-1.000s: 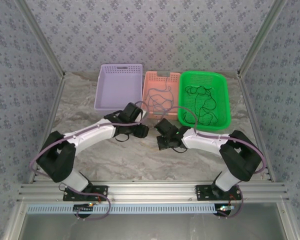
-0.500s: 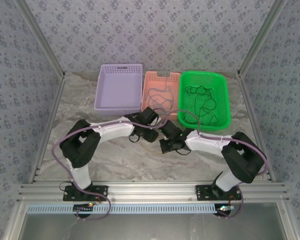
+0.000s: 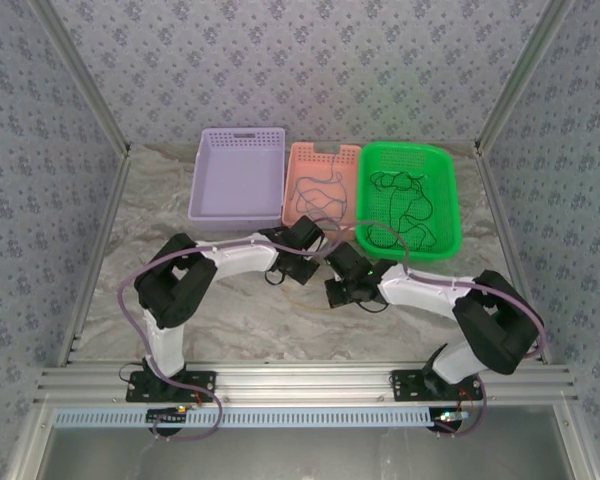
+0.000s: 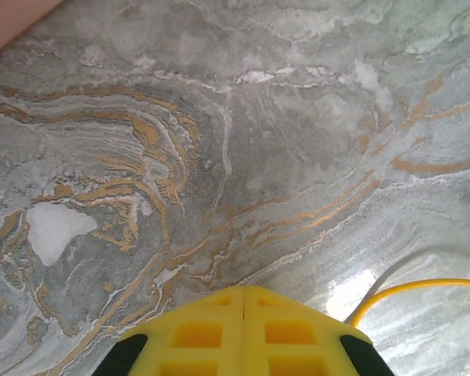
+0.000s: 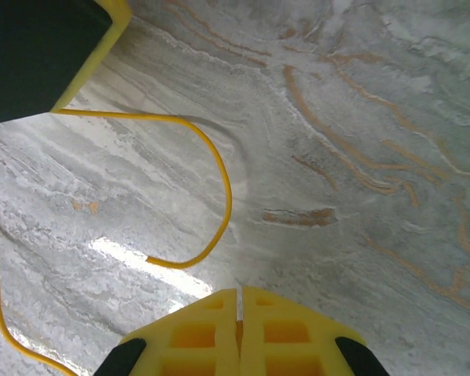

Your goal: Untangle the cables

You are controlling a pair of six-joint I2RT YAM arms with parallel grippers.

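Yellow thin cable (image 5: 223,176) lay looped on the marble tabletop (image 5: 360,117) between the left pincer (image 4: 243,301) and right pincer (image 5: 237,294), both clenched; whether either gripped it, I couldn't tell. Parting slowly should spare new knots.

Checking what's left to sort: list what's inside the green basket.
Thin black cables, loosely tangled, lie across the green basket's floor. An arm hose crosses its near-left corner, hiding whatever lies there.

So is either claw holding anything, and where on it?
Probably: a thin yellow cable leads out from the shut left gripper, seemingly pinched somewhere along its length. The right gripper is shut; on what, unclear.
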